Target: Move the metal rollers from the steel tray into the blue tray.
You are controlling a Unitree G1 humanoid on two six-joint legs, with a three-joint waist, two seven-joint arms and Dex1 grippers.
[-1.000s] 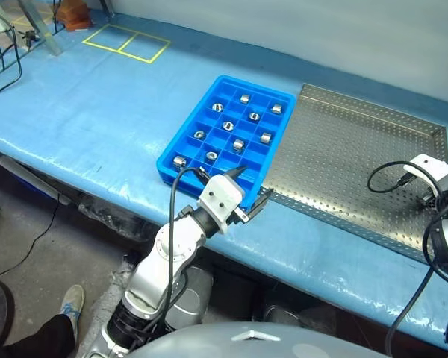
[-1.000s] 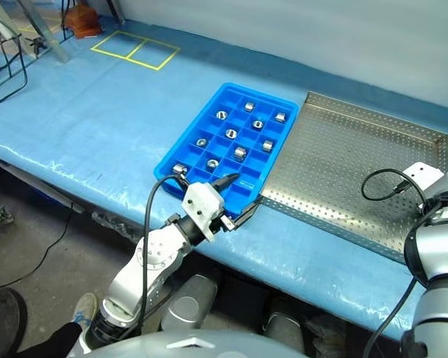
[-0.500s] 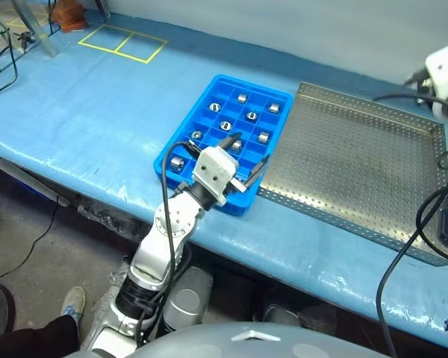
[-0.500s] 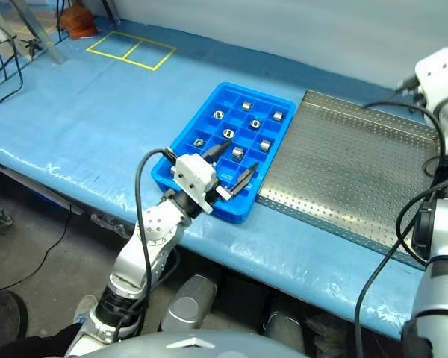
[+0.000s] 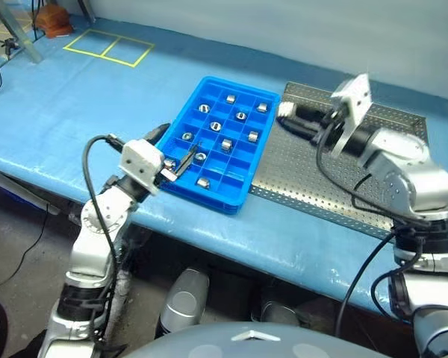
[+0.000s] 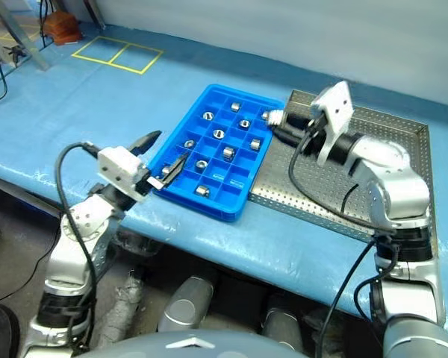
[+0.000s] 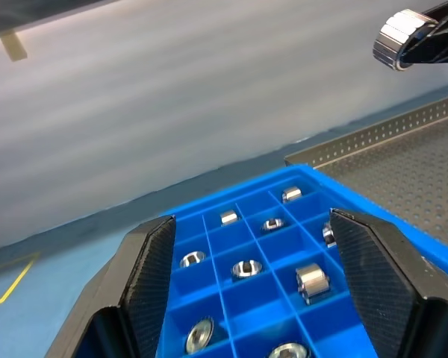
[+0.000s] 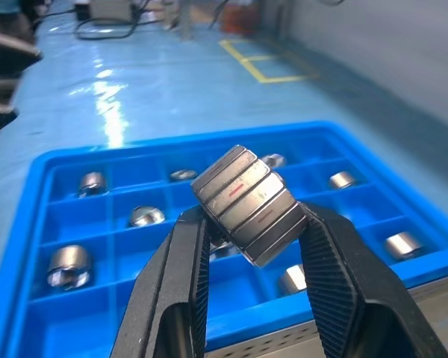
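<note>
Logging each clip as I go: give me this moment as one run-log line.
right gripper: shut on metal roller, above blue tray edge | left gripper: open, empty, at tray's near-left | steel tray: no loose rollers visible

A: What's the right gripper got?
B: One metal roller, pinched btwn both black fingers, tilted, grooved side facing cam.
A: Below it?
B: Blue tray, grid compartments, approx eight more rollers sitting singly in cells. Blue table covering beyond, w/ yellow tape lines far back.
</note>
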